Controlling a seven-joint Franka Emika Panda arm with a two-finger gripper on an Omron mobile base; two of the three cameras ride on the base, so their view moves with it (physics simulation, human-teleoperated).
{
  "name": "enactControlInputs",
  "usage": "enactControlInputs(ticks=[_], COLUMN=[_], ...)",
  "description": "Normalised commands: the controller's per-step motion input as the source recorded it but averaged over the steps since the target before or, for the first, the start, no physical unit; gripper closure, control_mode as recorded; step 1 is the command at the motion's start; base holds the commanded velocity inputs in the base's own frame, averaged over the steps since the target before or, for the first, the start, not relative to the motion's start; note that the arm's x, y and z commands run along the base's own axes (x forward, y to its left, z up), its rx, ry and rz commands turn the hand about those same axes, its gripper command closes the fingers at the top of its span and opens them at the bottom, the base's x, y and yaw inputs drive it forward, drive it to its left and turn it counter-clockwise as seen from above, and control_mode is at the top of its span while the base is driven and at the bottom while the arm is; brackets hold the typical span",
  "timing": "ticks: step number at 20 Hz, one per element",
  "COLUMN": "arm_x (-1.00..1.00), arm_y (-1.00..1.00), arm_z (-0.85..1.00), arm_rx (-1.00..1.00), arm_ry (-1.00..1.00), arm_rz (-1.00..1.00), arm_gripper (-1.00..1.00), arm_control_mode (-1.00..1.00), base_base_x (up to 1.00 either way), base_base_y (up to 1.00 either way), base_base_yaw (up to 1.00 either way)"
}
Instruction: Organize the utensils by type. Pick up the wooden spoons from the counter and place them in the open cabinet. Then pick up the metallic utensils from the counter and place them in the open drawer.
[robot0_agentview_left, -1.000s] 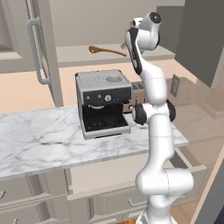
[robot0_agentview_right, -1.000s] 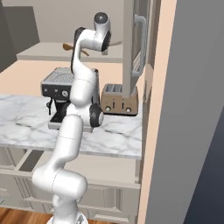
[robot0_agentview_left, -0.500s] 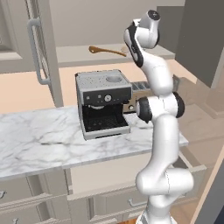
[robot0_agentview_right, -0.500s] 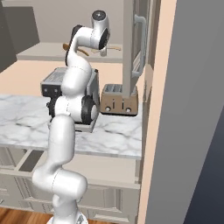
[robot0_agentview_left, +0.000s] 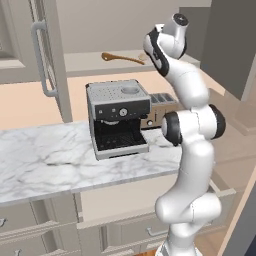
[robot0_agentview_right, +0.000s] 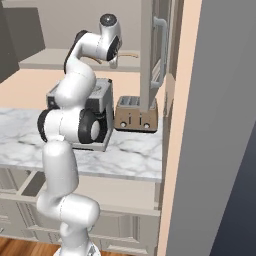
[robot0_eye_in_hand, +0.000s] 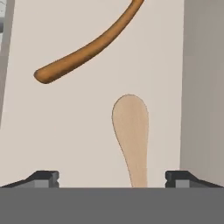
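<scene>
Your gripper (robot0_eye_in_hand: 112, 177) stood wide open with nothing between its jaws; the two dark fingertips (robot0_eye_in_hand: 43, 178) sat far apart at the bottom corners of the hand view, and the pale tan spoon (robot0_eye_in_hand: 131, 131) lay on the shelf between them, touched by neither. Its round bowl pointed to twelve o'clock and its handle ran down toward six. At about eleven o'clock from that bowl, the orange-brown spoon (robot0_eye_in_hand: 89, 46) curved across the same surface, clear of the pale one, its thick rounded end at nine o'clock and its length rising toward one o'clock.

Both rested on the pale beige cabinet shelf (robot0_eye_in_hand: 57, 131), flat and plain, with a greyer wall panel at three o'clock. From the left base view you saw the orange-brown spoon (robot0_agentview_left: 121, 57) lying on that shelf just left of the raised hand, and the open cabinet door (robot0_agentview_left: 48, 55) with its steel bar handle at nine o'clock.

Below the shelf, an espresso machine (robot0_agentview_left: 118, 117) stood on the counter (robot0_agentview_left: 45, 160), white marble with grey veins, and a toaster (robot0_agentview_right: 135, 114) stood beside it. The drawer (robot0_agentview_left: 222, 192) stood pulled out under the counter edge, behind the arm's lower links.
</scene>
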Motion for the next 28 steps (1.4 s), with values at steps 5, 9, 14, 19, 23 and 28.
enactControlInputs(ticks=[5,9,14,19,23,28], arm_x=[-0.79,-0.94,-0.91,-0.91,-0.80,-0.75], arm_y=[0.00,0.01,0.05,0.10,0.08,0.14], arm_z=[0.15,0.00,0.00,-0.02,-0.08,-0.28], arm_rx=[0.09,0.14,0.14,0.11,0.21,0.24], arm_ry=[0.04,0.10,0.09,0.07,0.19,0.22], arm_rz=[-0.05,-0.24,-0.25,-0.26,-0.30,-0.29], arm_gripper=[-1.00,-1.00,-1.00,-1.00,-1.00,-1.00], arm_control_mode=[-1.00,-1.00,-1.00,-1.00,-1.00,-1.00], base_base_x=[0.00,0.00,0.00,0.00,0.00,0.00], base_base_y=[0.00,0.00,0.00,0.00,0.00,0.00], base_base_yaw=[0.00,0.00,0.00,0.00,0.00,0.00])
